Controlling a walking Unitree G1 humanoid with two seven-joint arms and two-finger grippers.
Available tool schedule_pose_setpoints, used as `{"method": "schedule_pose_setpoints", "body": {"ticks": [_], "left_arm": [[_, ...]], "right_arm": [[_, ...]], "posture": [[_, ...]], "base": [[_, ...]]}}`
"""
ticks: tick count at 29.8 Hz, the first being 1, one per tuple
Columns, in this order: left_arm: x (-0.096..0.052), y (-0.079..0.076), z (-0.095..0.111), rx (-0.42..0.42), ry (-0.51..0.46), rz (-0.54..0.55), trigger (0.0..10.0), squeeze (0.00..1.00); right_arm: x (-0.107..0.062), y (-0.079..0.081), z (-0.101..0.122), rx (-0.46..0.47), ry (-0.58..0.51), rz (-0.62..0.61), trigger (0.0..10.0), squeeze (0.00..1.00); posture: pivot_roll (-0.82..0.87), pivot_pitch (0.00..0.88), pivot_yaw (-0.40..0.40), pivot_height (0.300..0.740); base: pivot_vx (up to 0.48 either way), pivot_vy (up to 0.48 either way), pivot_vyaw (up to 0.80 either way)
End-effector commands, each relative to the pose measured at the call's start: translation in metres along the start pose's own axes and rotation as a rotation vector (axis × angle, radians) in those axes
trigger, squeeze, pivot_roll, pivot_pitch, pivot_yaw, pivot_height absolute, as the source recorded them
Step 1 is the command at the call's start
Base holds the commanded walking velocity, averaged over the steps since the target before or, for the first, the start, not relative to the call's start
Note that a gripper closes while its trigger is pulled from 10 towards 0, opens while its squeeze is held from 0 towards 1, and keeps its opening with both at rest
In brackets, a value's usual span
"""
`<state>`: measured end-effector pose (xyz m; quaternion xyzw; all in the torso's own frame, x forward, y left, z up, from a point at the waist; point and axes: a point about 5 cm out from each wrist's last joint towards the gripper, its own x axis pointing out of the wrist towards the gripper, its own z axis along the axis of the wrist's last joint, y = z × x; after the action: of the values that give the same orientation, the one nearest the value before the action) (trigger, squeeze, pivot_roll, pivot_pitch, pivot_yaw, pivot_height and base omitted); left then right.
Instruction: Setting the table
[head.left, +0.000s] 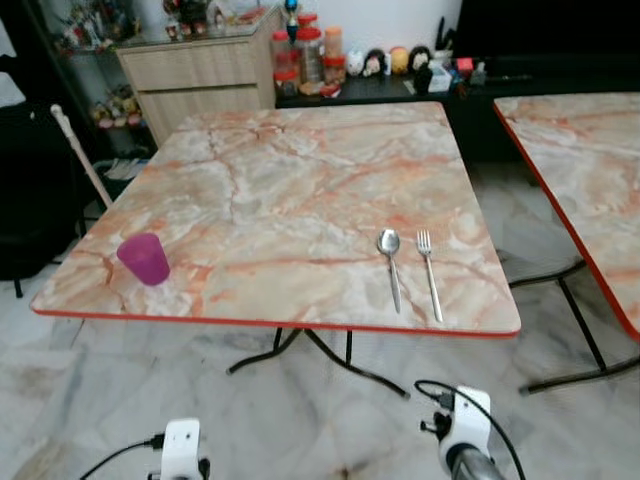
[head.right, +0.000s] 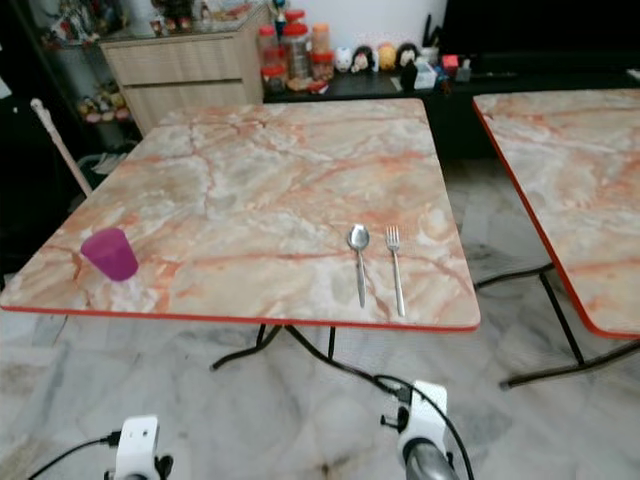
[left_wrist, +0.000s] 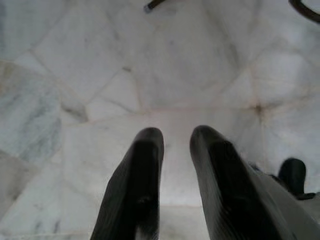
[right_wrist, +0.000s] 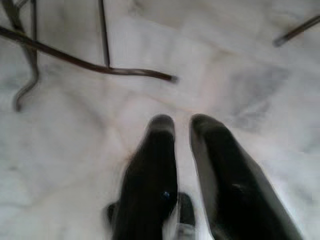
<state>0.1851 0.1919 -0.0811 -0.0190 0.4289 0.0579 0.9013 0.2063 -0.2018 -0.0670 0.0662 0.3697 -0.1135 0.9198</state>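
The marble-patterned tabletop (head.right: 260, 190) with a red edge serves as the landmark. A magenta cup (head.right: 110, 253) stands upright near the tabletop's near left corner. A spoon (head.right: 359, 258) and a fork (head.right: 395, 265) lie side by side, close but apart, near the tabletop's near right corner, handles toward the near edge; the spoon is on the left. A second tabletop (head.right: 570, 180) stands to the right of the first. A wooden cabinet (head.right: 185, 70) and several jars (head.right: 295, 50) stand beyond the far edge. Black metal legs (head.right: 300, 345) rest on the pale tiled floor (head.right: 250, 420) beneath.
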Motion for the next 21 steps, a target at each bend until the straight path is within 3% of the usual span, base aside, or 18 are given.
{"method": "schedule_pose_setpoints", "body": {"ticks": [1, 8, 21], "left_arm": [[-0.001, 0.011, 0.0, 0.019, 0.006, 0.031, 10.0, 0.0], [0.0, 0.01, 0.002, 0.01, -0.009, 0.026, 10.0, 0.0], [-0.002, 0.013, 0.0, -0.009, -0.03, 0.035, 10.0, 0.0]], "right_arm": [[0.001, 0.012, 0.003, 0.012, -0.013, 0.026, 10.0, 0.0], [0.001, 0.01, 0.002, 0.019, -0.02, 0.021, 10.0, 0.0], [0.001, 0.018, 0.025, -0.042, -0.173, 0.107, 10.0, 0.0]], "posture": [[0.01, 0.0, 0.101, 0.74], [0.0, 0.0, 0.107, 0.74], [0.03, 0.0, 0.09, 0.74]], "base": [[0.0, 0.364, 0.0], [0.0, 0.353, 0.0], [0.0, 0.0, 0.0]]}}
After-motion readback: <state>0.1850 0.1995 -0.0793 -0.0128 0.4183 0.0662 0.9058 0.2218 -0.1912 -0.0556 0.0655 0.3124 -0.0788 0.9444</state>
